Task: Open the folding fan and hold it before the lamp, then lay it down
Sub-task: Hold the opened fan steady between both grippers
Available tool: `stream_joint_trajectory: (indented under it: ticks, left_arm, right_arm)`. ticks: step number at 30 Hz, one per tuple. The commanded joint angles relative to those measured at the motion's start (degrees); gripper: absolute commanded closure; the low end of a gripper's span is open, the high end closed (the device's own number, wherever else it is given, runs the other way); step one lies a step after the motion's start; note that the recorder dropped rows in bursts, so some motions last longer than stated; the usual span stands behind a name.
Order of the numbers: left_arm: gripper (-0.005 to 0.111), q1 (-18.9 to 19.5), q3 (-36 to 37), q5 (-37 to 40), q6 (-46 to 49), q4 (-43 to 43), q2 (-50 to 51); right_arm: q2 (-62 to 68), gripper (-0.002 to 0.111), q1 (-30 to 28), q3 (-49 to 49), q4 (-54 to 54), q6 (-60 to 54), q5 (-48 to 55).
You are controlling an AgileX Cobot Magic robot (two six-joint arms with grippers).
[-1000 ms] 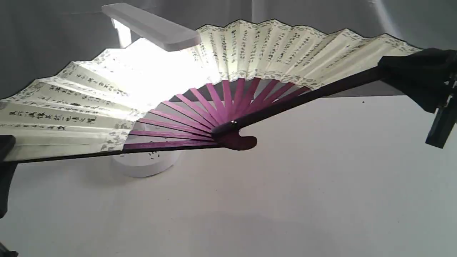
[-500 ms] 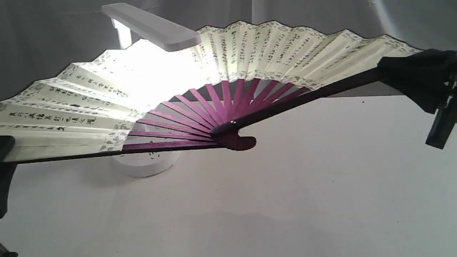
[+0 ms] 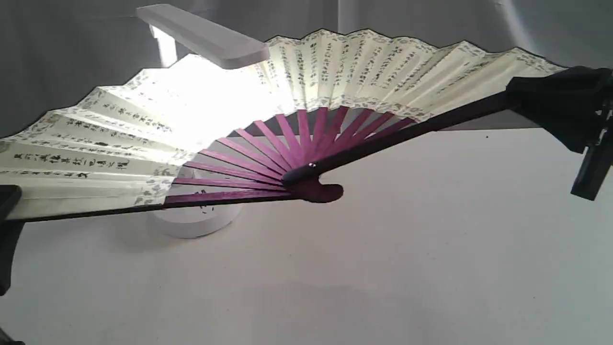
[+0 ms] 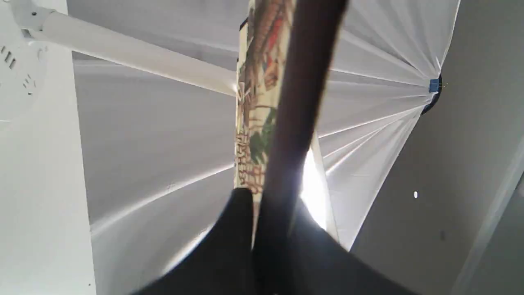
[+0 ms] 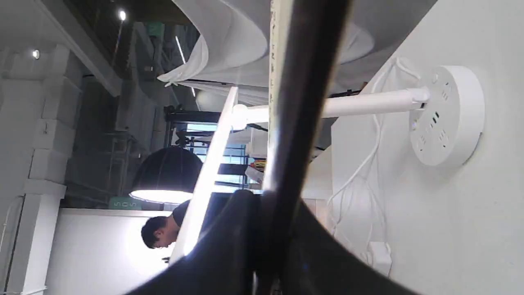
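The folding fan [image 3: 335,72] hangs spread wide in the air above the table [image 3: 431,249], in front of the lamp [image 3: 206,36], and I hold it at both ends. My left gripper [image 3: 6,203] is clamped on the near-black outer stick at the left end. My right gripper [image 3: 519,98] is clamped on the other outer stick at the right end, which sits higher. In each wrist view the dark jaws press against both sides of the stick, with no gap showing.

The frame edge cuts off most of my left gripper in the exterior view, and the right one is a dark mass with little detail. In both wrist views the stick is a blurred dark bar close to the lens. The left wrist view catches the fan's other face edge-on, with brown, red and green marks I cannot read. The fan hides most of the lamp's stem in the exterior view, where only the flat head and the top of the stem above it and the round base below it show.

The leaf is pleated cream paper with columns of black writing and a grey patterned border. It glows white where the lamp shines on it. Flat maroon ribs meet at a small metal rivet [image 3: 312,165]. The table is matte white, and grey cloth [image 3: 72,52] hangs behind.
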Motion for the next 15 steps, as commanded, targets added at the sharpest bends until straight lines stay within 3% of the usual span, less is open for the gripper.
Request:
stream_joint_trajectory:
  ticks: [1,15]
  left_arm:
    - [0.107,0.51,0.1,-7.14,-2.97,-6.03,-1.15]
    - [0.107,0.51,0.1,-7.24,-2.97,-7.45,-1.15]
  right_arm:
    - [-0.17,0.108,-1.15,-0.04,0.96,-2.1,-4.82]
    - [-0.17,0.108,-1.15,-0.04,0.96,-2.1,-4.82]
